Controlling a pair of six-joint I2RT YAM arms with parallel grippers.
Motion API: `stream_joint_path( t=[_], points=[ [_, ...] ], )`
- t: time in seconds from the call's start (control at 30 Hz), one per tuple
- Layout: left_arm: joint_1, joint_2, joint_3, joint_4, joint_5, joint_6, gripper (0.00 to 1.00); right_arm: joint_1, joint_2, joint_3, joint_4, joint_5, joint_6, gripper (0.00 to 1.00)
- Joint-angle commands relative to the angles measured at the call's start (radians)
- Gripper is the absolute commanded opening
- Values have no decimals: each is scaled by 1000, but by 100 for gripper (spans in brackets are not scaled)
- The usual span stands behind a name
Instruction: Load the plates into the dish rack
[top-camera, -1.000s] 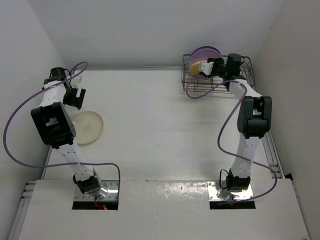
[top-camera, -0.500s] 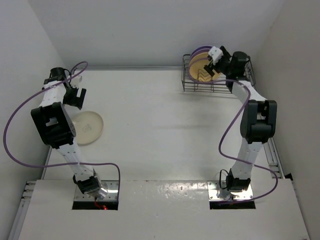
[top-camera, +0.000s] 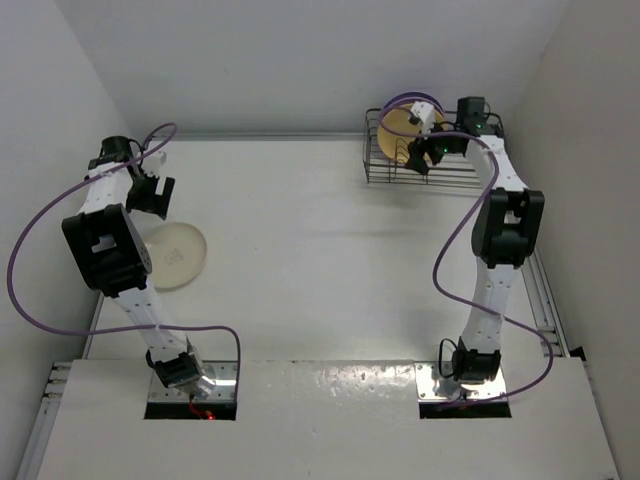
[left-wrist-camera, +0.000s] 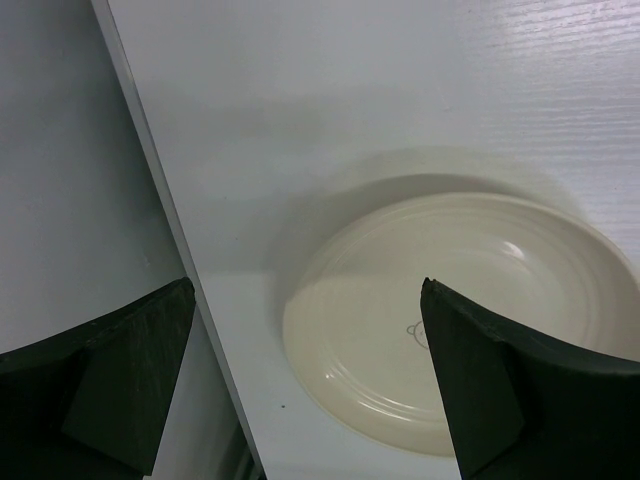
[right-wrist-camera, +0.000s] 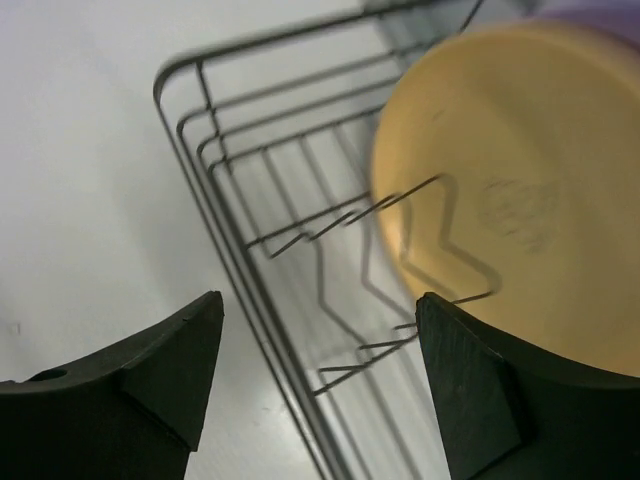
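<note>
Left gripper (left-wrist-camera: 305, 330), jaws spread, hovers just over the cream-white plate (left-wrist-camera: 400, 320) lying flat at the table (left-wrist-camera: 400, 90) left edge (this arm is far nearer). Far right, the right gripper (right-wrist-camera: 320, 330), spread and empty, faces the orange-yellow plate (right-wrist-camera: 510, 200) upright in the dish rack (right-wrist-camera: 190, 130).

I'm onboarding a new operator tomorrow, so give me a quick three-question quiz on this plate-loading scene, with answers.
1. True or false: the cream plate lies flat on the table, outside the dish rack.
2. Which plate stands upright in the rack, nearest the right claw? A) orange-yellow plate B) green plate C) black plate
3. Fill in: the right claw is ___, gripping nothing.
Key: 1 true; 2 A; 3 open.
</note>
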Motion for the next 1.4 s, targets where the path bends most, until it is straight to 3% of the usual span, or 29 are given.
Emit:
stream_joint_path(
  t=[0.0,0.13,0.33,0.4,0.53,0.8,1.03,1.37],
  points=[
    [13,4,-3,12,25,-1,100,10,43,-12,-82,34,-64,75],
    [13,4,-13,12,16,-1,100,24,80,-52,7,86,-47,72],
    [4,-6,-3,12,16,-1,100,32,119,-86,165,142,-36,48],
    [4,-6,-3,12,6,-1,100,41,110,-112,182,184,-87,16],
    [4,-16,-14,12,6,-1,100,61,10,-292,268,247,-181,0],
    [4,-6,-14,12,17,8,100,64,-218,-643,470,243,-370,0],
    [4,-6,-14,12,26,8,100,108,-301,-662,227,100,-499,0],
    [4,-6,-33,21,36,8,100,190,-383,-822,191,115,-605,0]
  ],
)
